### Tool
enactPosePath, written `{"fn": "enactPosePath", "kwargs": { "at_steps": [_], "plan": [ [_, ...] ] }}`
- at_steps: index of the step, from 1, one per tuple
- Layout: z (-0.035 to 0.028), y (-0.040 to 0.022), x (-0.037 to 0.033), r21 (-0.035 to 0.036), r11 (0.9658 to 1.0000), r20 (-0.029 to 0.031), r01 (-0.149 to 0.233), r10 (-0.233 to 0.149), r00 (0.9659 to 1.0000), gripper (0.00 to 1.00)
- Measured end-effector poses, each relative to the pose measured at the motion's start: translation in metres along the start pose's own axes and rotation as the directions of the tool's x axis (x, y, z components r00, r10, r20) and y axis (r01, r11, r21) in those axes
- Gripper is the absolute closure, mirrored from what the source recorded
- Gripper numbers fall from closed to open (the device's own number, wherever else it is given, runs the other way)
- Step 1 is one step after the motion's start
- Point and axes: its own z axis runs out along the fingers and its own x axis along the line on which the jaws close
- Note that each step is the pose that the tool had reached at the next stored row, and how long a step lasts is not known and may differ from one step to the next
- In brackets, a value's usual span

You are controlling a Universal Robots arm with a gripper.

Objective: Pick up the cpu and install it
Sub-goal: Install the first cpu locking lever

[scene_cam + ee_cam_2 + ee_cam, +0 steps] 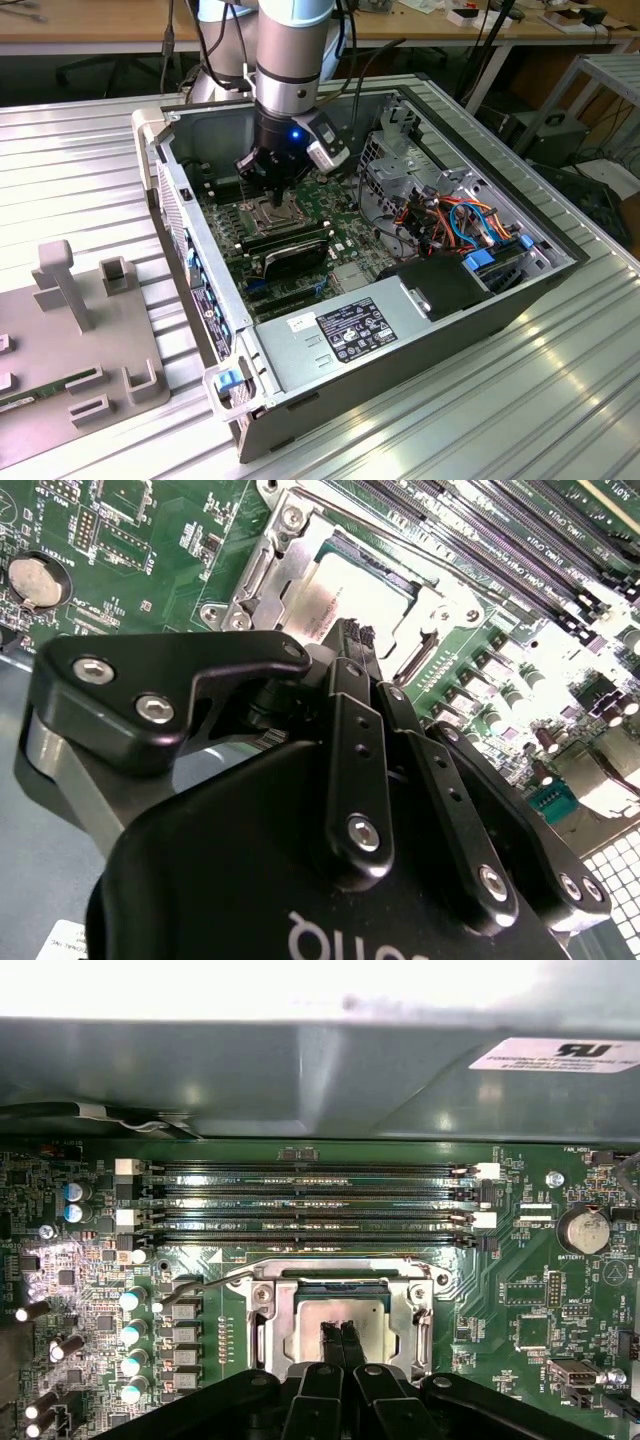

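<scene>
Claw [341, 1328]: clenched, fingertips pinched together with nothing between them. The tips sit on or just over the chip's top, can't tell which.
Cpu [305, 1325]: lying flat inside the socket frame [265, 1320] on the motherboard [520, 1300], down in the open pc case [330, 345].
Done: pickup and drop-in look finished, and the chip looks seated square.
Left: the claw hasn't backed off yet. Whether the frame is latched is honestly unclear.

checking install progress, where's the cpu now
In the first wrist view the cpu lies flat inside the socket frame, beside the memory slots, directly under the gripper's shut jaws.
</scene>
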Motion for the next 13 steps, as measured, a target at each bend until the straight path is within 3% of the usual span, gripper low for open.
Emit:
{"fn": "enactPosePath", "kwargs": {
  "at_steps": [8, 13],
  "plan": [
    [-0.0006, 0.0, 0.0152, 0.0, 1.0, 0.0011, 0.0, 0.0, 1.0, 0.89],
    [-0.0007, 0.0, 0.0157, 0.0002, 1.0, 0.0011, 0.0, 0.0, 1.0, 0.89]
  ]
}}
